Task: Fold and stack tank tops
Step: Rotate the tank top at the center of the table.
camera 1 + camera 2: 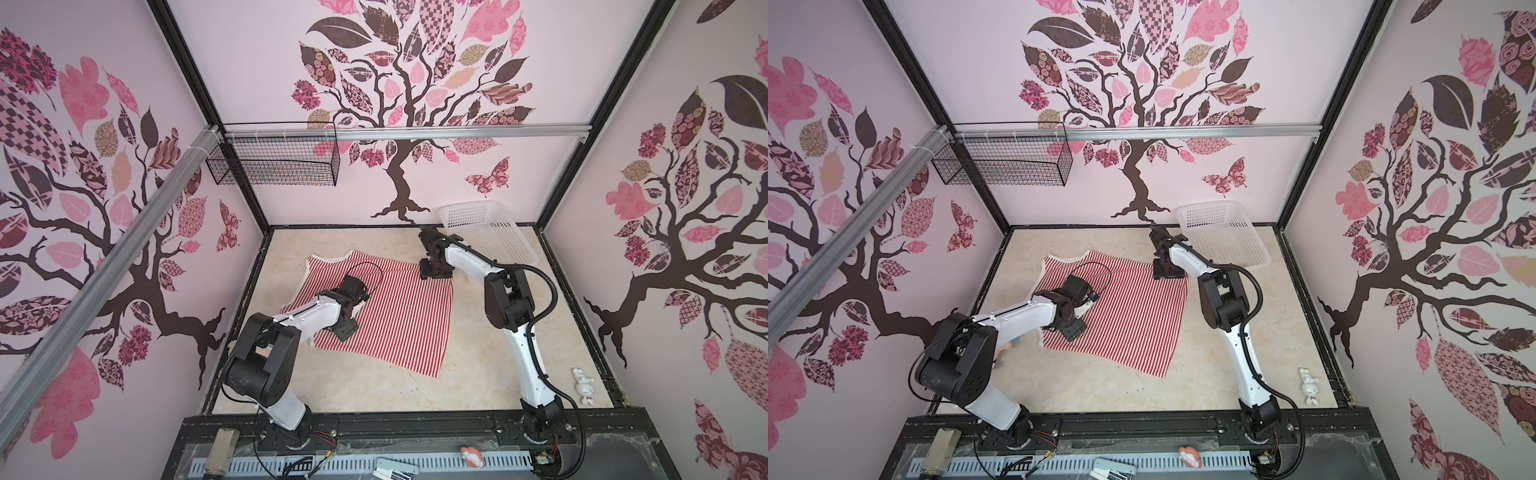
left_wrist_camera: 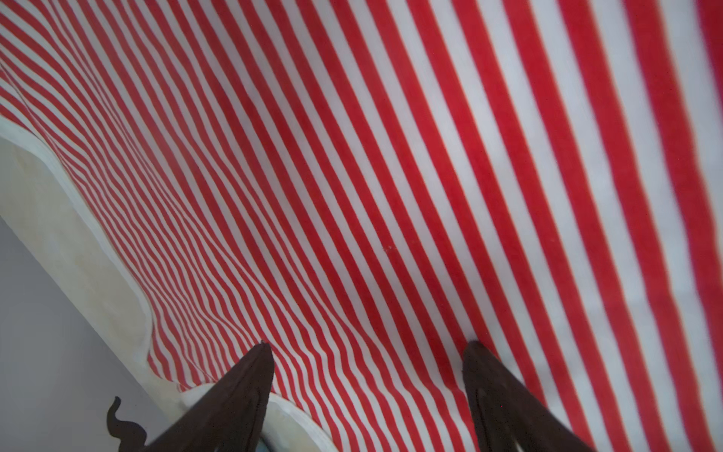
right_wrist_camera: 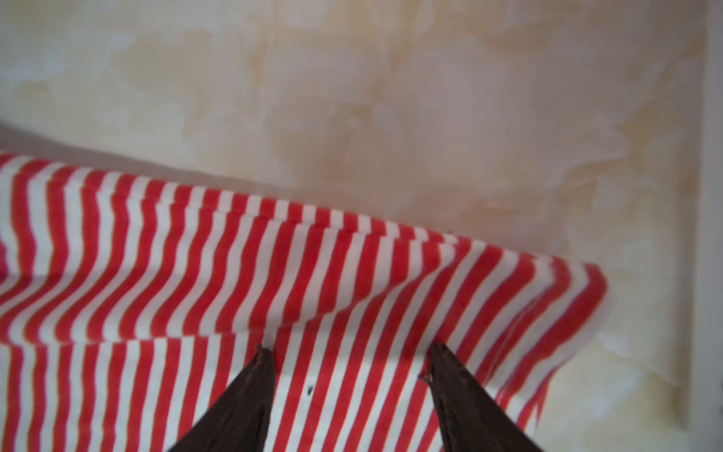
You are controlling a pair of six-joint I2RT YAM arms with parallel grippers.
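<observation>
left gripper: jaws apart, low | right gripper: jaws apart, arm extended far, tips perhaps touching down

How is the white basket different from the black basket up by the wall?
The white basket is plastic with lots of little holes, while the black basket is thin wire mesh. The white basket sits down on the table at the back, but the black basket hangs up high from the metal rail. The black basket is long and narrow, and the white basket is squarer. You can see through the sides of both.
</observation>
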